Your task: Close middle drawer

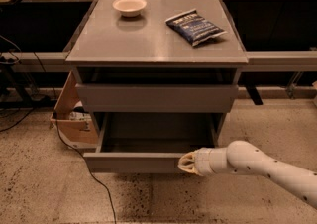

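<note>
Well, the middle drawer (133,162) is pulled far out of the cabinet (148,44), its bare grey inside open to view, so nothing of the closing is done yet. My gripper (186,163) sits low at the right part of that drawer's flat front, my fingers drawn together on nothing, the tip aimed at the panel. It seems to be touching the front edge, though I cannot be sure of contact from here. What is left, as I judge it, is the whole push: drive straight inward until this front stands flush under the drawer front above (156,98).
</note>
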